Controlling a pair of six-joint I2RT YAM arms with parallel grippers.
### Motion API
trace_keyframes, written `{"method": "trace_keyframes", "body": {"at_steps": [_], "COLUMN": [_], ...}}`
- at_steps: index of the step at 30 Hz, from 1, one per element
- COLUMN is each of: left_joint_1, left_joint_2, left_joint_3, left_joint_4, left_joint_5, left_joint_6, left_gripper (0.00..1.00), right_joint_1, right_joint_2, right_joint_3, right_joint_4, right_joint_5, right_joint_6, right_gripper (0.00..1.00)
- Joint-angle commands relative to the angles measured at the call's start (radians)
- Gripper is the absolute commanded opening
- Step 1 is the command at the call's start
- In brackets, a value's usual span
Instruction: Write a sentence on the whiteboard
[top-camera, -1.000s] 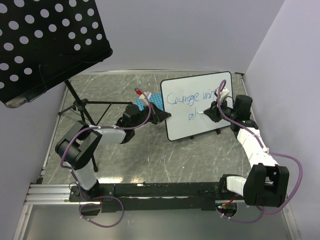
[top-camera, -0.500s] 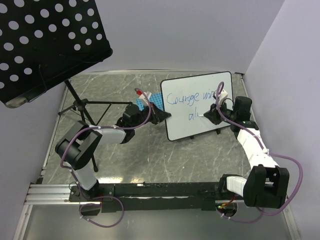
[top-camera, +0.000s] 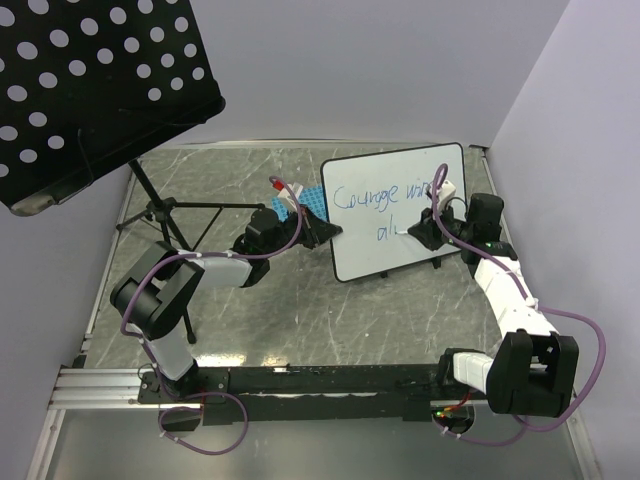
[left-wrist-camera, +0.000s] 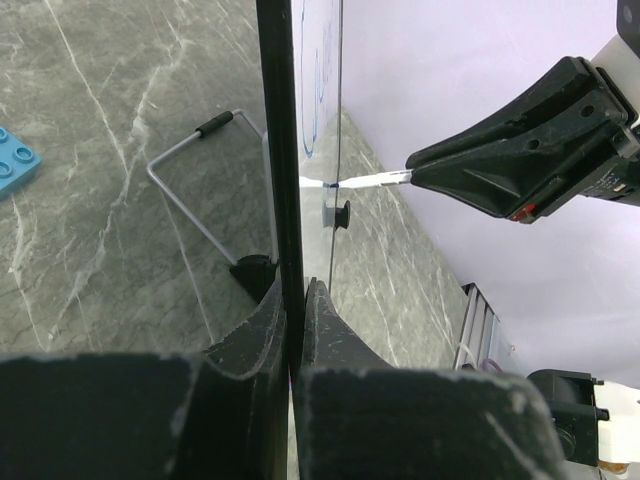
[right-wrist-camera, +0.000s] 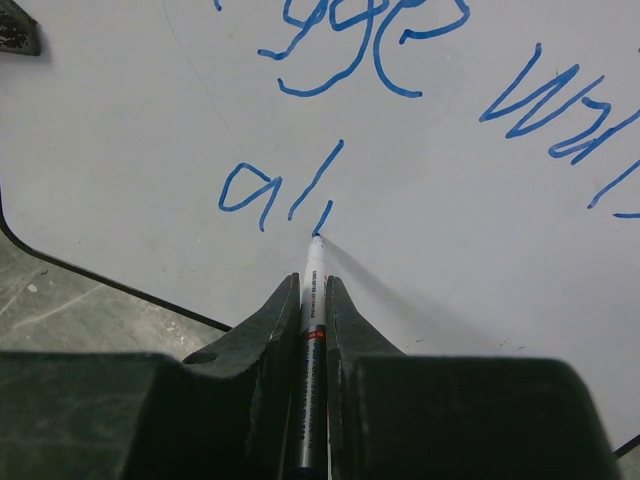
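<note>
Edges first: the whiteboard (top-camera: 360, 250) is found standing upright on the table (top-camera: 300, 320), with its dark left edge clamped between the closed fingers of the left pincer (left-wrist-camera: 293, 290). In the left wrist view, the board's wire foot (left-wrist-camera: 190, 185) is seen on the stone surface to the left of that pincer. Bare table is noted on the near side of both pincers; little room is left beyond the right pincer (top-camera: 415, 231), where the side wall stands close. The right pincer is closed on one marker (right-wrist-camera: 312, 300), whose tip is pressed against the board face directly ahead of the fingers. Small print on the marker barrel cannot be read. The sentence (top-camera: 368, 196) is recorded in blue cursive on two lines: "Courage" followed by "wi", the rest being hidden behind the right pincer, and below it "al" with a short further stroke at the marker tip. Counted: two arms, two pincers, one board, one marker, one black perforated music stand (top-camera: 90, 80) well to the left of the left pincer, and one blue gridded plate (top-camera: 312, 200) just behind it.
</note>
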Motion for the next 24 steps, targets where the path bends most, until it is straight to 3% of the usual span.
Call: {"method": "trace_keyframes", "body": {"at_steps": [1,15,24], "left_joint_1": [-0.014,-0.014,-0.014], "left_joint_2": [-0.007,-0.01,-0.013], "left_joint_3": [-0.005,-0.01,-0.013], "left_joint_4": [0.036,0.033,0.036], "left_joint_5": [0.047,0.047,0.047], "left_joint_6": [0.077,0.08,0.082], "left_gripper": [0.01,0.01,0.01], "right_joint_1": [-0.014,-0.021,-0.031], "right_joint_2": [0.009,0.059,0.027], "right_joint_3": [0.041,0.083,0.044], "right_joint_4": [0.064,0.104,0.019], "right_joint_5": [0.012,0.016,-0.001], "right_joint_6": [0.024,0.057,-0.007], "right_gripper": [0.0,0.0,0.0]}}
